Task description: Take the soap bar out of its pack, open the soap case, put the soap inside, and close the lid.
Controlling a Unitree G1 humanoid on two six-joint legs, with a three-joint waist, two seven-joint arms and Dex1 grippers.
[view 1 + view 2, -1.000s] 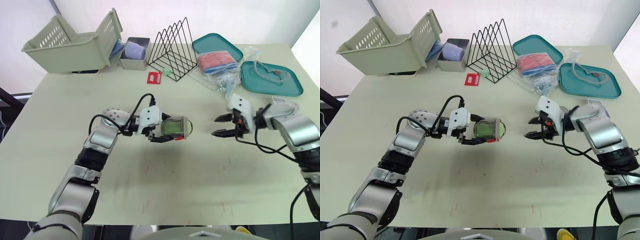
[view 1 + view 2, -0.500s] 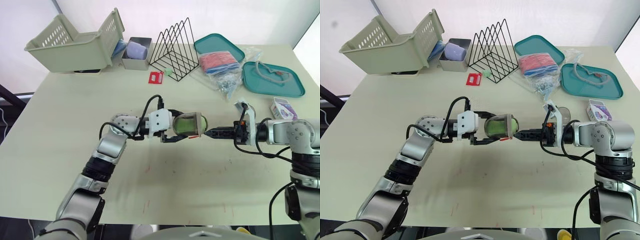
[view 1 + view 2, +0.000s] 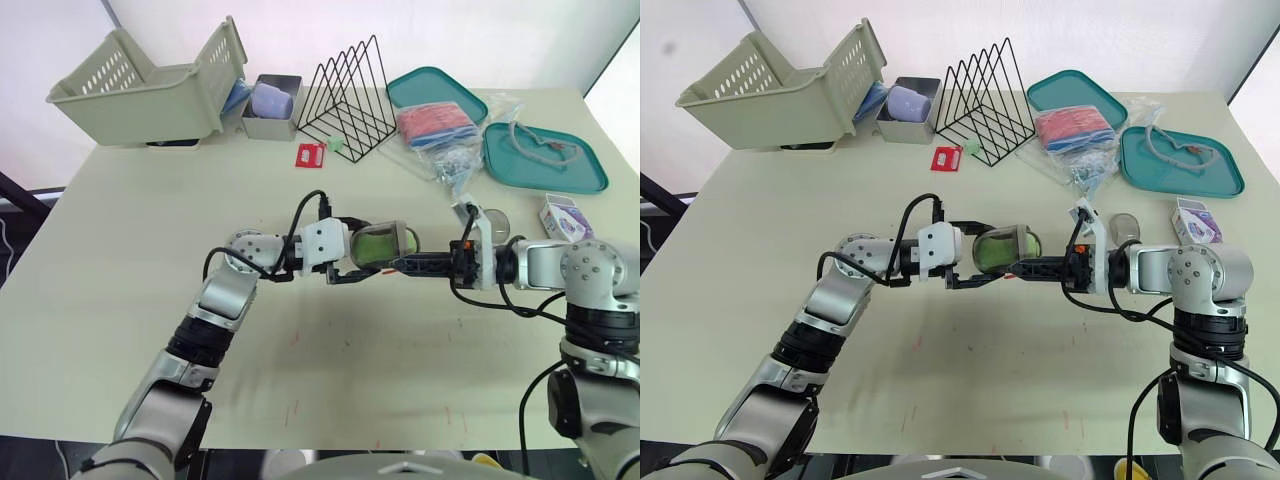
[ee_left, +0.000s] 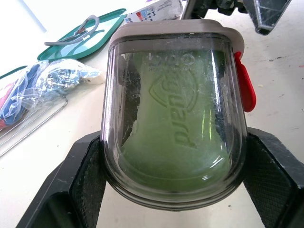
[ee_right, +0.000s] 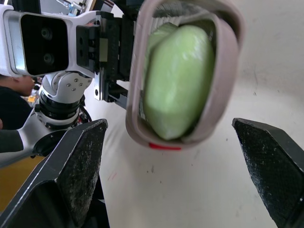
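Soap bar [image 5: 178, 80]: pale green. Soap case [image 4: 175, 114]: clear lid, grey-beige rim, red latch. Desk [image 3: 400, 350]: cream, faint red marks. Tray [image 3: 580, 172]: teal. Basket [image 3: 130, 100]: grey-green, slotted walls.

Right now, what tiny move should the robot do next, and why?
Probably close the right gripper on the soap case to squeeze it shut: its fingers stand open either side of it, the left gripper holds it, and the soap is inside.

Looks like a robotics test room from here: one pale cream table [image 3: 120, 300] against a bare white wall [image 3: 450, 30], set with unrelated household props: a slatted beige plastic basket [image 3: 140, 90], a black wire file rack [image 3: 350, 95], a teal oval plastic tray [image 3: 565, 176]
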